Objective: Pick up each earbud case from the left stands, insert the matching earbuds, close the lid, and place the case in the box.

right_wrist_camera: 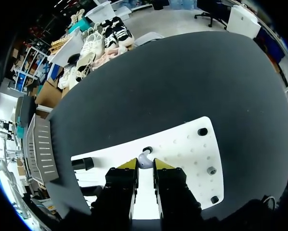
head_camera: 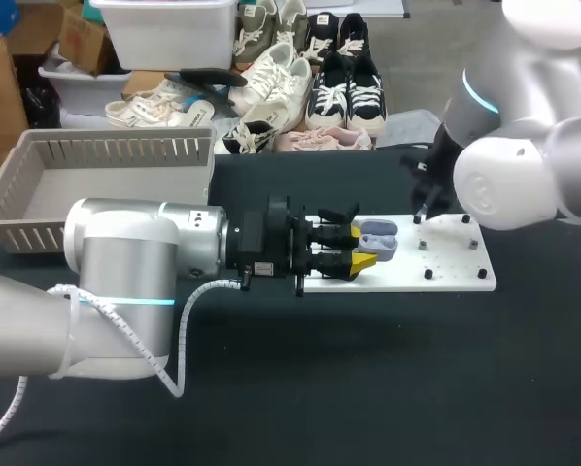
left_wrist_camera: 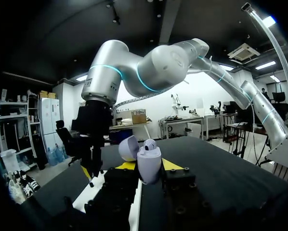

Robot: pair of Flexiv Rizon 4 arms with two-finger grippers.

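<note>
A lavender earbud case [head_camera: 379, 239] is held over the left part of the white stand board [head_camera: 446, 277], and my left gripper [head_camera: 360, 248] is shut on it. In the left wrist view the case [left_wrist_camera: 149, 161] stands upright between the yellow tips, lid open, with one earbud [left_wrist_camera: 150, 143] seated inside. My right gripper [head_camera: 422, 212] points down at the board's far side. In its own view my right gripper [right_wrist_camera: 145, 164] has narrow jaws closed on a small pale earbud [right_wrist_camera: 144, 158] over the board [right_wrist_camera: 182, 149].
A grey slatted basket [head_camera: 116, 146] stands at the table's back left and also shows beside the board as the basket [right_wrist_camera: 40, 149]. Black pegs [right_wrist_camera: 202, 131] stick up from the board's right part. Dark tabletop surrounds the board.
</note>
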